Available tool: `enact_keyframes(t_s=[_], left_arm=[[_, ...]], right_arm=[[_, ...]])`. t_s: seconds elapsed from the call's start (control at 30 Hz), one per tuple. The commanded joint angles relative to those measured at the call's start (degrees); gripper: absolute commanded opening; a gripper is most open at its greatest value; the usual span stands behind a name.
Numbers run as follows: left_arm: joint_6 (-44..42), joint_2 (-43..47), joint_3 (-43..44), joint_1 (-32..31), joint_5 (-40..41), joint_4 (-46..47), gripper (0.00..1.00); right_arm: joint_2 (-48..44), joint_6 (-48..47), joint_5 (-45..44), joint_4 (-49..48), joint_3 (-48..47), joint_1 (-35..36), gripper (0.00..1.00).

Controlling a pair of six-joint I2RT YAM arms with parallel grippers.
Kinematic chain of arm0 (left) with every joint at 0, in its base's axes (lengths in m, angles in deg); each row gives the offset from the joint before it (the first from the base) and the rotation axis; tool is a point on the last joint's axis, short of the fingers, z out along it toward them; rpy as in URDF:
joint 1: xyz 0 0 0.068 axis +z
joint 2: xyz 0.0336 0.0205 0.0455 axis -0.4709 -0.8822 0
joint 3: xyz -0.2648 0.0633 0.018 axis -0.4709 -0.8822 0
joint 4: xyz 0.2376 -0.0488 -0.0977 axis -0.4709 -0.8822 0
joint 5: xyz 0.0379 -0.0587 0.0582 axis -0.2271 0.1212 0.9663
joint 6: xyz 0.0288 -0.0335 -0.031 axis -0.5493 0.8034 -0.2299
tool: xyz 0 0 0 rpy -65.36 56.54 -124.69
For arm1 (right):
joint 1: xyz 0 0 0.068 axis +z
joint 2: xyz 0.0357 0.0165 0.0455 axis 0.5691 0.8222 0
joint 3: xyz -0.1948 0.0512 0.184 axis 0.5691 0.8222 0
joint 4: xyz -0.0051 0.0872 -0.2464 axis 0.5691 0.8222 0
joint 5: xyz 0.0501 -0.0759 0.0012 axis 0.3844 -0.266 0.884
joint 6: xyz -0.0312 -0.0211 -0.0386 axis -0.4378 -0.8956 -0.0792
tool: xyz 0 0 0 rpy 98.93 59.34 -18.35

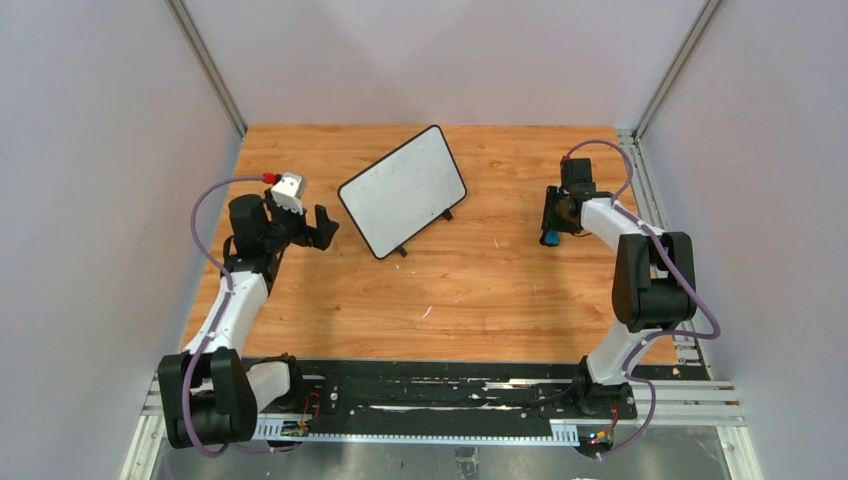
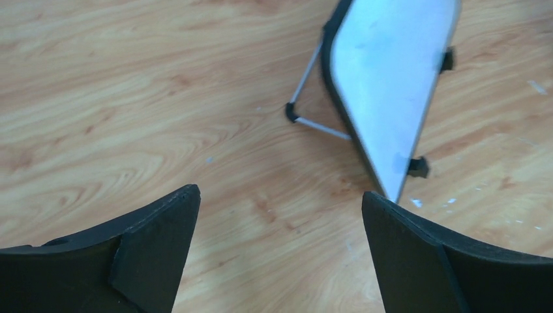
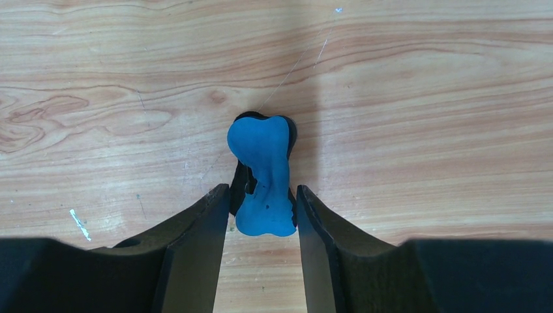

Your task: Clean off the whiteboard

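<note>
the whiteboard (image 1: pixel 402 190) leans propped at the table's (image 1: pixel 470 300) far middle, long axis running near-left to far-right. left gripper (image 2: pixel 279 193) gapes empty; right gripper (image 3: pixel 261 212) pinches a blue eraser (image 3: pixel 261 163).

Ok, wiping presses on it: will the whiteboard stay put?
Probably not firmly. The whiteboard leans on a thin wire stand with small feet, so it may slide on the smooth table or tip backward under the eraser. It looks light and stiff.
</note>
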Motion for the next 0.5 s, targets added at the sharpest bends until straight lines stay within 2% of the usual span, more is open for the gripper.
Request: enact_keyframes(t_s=[0.0, 0.17, 0.33, 0.47], left_arm=[[-1.45, -0.97, -2.55, 0.05, 12.96, 2.37, 0.98], [-0.49, -2.53, -6.49, 0.04, 22.49, 10.20, 0.98], [-0.06, -1.86, -7.40, 0.02, 22.14, 11.63, 0.98], [0.08, -2.27, -7.23, 0.01, 22.61, 11.24, 0.98]], right_arm=[[-1.24, 0.80, -2.49, -0.30, 0.39, 1.21, 0.43], [-1.44, 1.17, -4.56, -0.26, 0.26, 1.89, 0.40], [-2.73, 2.62, -7.74, -1.71, 1.83, 2.03, 0.34], [-2.25, 3.26, -10.70, -0.49, 1.43, 2.07, 0.33]])
